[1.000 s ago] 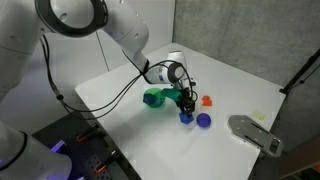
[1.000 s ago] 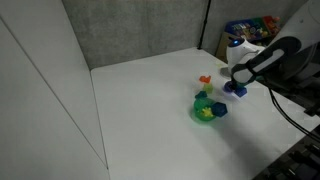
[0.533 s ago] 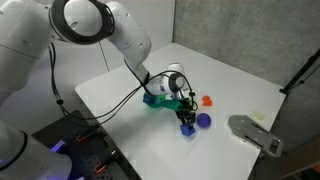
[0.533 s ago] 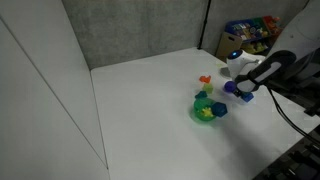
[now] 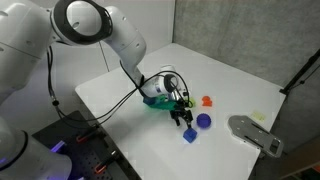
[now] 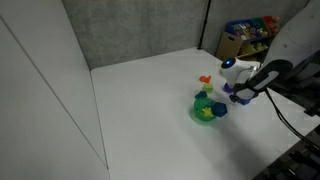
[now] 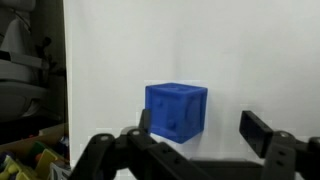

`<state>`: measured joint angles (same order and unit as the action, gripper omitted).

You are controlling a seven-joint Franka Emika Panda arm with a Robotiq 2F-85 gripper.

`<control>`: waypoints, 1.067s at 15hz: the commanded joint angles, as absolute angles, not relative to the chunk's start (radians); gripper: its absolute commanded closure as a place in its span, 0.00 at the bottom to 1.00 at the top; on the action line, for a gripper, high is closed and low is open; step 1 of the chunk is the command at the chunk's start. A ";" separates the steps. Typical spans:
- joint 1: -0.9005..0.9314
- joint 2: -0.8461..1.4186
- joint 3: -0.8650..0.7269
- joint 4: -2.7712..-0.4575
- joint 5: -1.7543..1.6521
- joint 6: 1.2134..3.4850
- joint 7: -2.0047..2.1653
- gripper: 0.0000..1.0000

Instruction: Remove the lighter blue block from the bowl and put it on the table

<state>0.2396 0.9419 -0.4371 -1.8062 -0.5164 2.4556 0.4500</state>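
Note:
The lighter blue block rests on the white table, in front of the green bowl. In the wrist view the block is a blue cube lying between my fingers, close to one finger and well apart from the other. My gripper hangs just above it, open. In an exterior view the bowl holds a yellow-green piece, and my gripper is to its right.
A rounded blue-purple piece lies right beside the block, with an orange piece behind it. A darker blue block sits against the bowl. A grey object lies near the table's right corner.
My gripper carried the block away from the bowl down to the table, then opened and let go of it. The block now lies on the table.

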 commanded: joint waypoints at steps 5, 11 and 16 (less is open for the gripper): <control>0.249 0.840 -0.370 -1.855 -0.484 2.399 0.413 0.00; 0.227 0.701 -0.283 -1.836 -0.408 2.286 0.402 0.00; 0.209 0.588 -0.202 -1.825 -0.352 2.205 0.394 0.00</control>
<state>0.2437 0.6613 -0.2621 -1.8162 -0.3936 2.2608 0.4254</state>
